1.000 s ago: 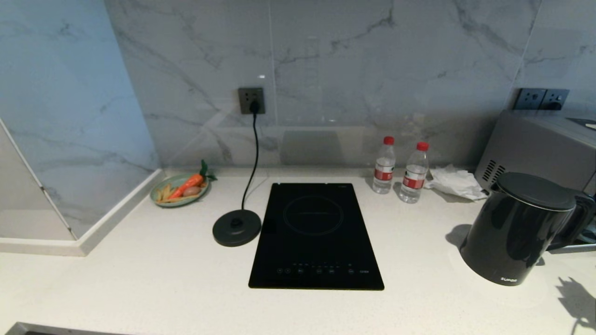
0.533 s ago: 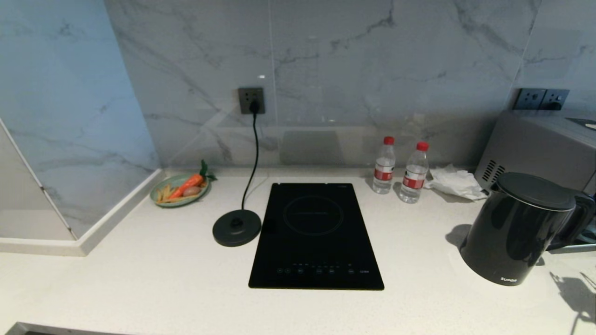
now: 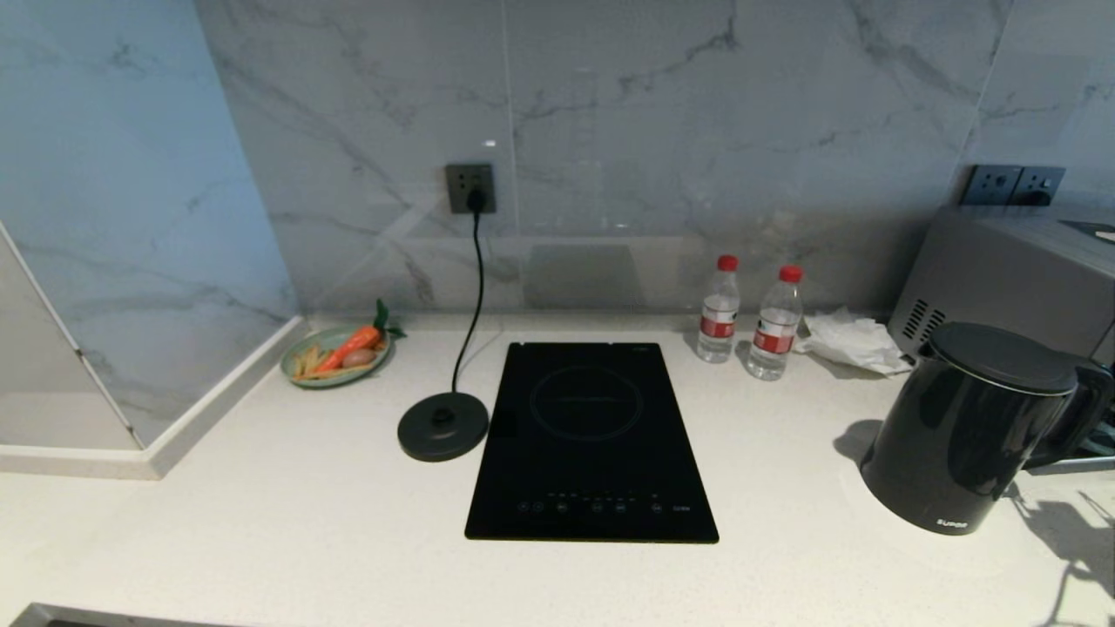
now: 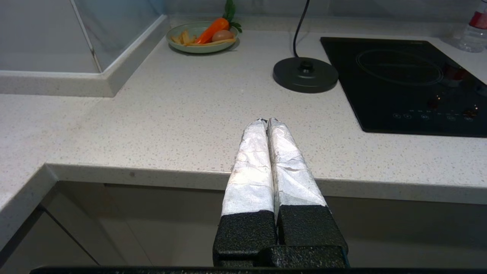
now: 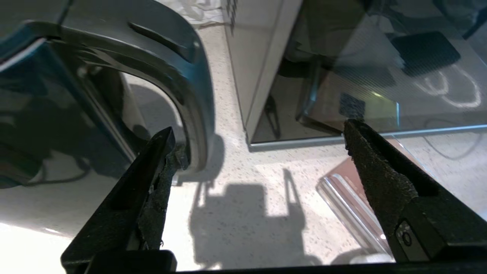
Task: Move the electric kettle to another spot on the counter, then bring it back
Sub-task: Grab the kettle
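Observation:
The electric kettle [image 3: 967, 427], glossy black with a flat lid, stands upright on the white speckled counter [image 3: 261, 522] at the far right, handle turned to the right. In the right wrist view its loop handle [image 5: 192, 87] curves down close beside one finger [image 5: 163, 160] of my right gripper [image 5: 258, 137], which is open and low over the counter; whether they touch I cannot tell. Only that gripper's shadow [image 3: 1067, 531] shows in the head view. My left gripper [image 4: 266, 121] is shut and empty, hovering at the counter's front edge [image 4: 152, 173].
The round black base disc [image 3: 442, 425] with its cord sits left of the black cooktop [image 3: 592, 440]. Two water bottles [image 3: 747, 318] and crumpled paper [image 3: 849, 340] stand behind. A grey appliance [image 3: 1010, 261] is right behind the kettle. A plate of vegetables [image 3: 335, 353] is far left. A clear plastic item [image 5: 350, 205] lies under the right gripper.
The right gripper's shadow on the counter has slid closer to the kettle. The kettle and everything else have stayed put.

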Controlling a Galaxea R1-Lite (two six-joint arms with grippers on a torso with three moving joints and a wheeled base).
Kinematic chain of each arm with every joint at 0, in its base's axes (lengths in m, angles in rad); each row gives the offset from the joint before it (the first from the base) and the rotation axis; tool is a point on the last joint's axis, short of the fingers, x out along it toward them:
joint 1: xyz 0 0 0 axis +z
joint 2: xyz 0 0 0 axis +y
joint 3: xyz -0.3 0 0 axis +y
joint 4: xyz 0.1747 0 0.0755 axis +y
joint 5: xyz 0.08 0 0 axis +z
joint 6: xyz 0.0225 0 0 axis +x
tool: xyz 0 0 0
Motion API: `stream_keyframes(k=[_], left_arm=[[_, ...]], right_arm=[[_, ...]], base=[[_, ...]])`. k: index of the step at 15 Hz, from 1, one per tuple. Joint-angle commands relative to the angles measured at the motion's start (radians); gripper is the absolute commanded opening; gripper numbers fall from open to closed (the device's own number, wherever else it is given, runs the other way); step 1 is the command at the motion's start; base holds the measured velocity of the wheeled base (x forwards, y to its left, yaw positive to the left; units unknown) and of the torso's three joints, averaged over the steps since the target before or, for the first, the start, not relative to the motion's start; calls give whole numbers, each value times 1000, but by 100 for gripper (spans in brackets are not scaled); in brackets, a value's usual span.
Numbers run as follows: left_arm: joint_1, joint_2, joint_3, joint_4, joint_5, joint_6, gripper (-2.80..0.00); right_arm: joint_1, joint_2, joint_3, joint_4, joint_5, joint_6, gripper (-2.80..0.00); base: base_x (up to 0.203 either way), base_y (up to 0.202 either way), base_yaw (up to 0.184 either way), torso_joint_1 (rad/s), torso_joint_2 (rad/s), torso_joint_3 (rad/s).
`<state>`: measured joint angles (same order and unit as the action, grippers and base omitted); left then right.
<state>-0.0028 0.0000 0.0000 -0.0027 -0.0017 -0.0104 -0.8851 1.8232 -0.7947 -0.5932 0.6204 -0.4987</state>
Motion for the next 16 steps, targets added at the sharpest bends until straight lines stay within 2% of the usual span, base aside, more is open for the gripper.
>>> stream_keyframes(k=[1, 5, 16], left_arm=[[0, 0, 3, 0, 0, 0, -280], [0, 0, 3, 0, 0, -1, -280], [0, 0, 3, 0, 0, 0, -280]], right_arm=[[24, -1, -4, -4, 4, -3, 0], [84, -5, -6, -5, -25, 6, 0], [61, 40, -40, -9, -32, 19, 0]], base=[[0, 0, 0, 0, 0, 0], [0, 0, 0, 0, 0, 0], [0, 0, 0, 0, 0, 0]])
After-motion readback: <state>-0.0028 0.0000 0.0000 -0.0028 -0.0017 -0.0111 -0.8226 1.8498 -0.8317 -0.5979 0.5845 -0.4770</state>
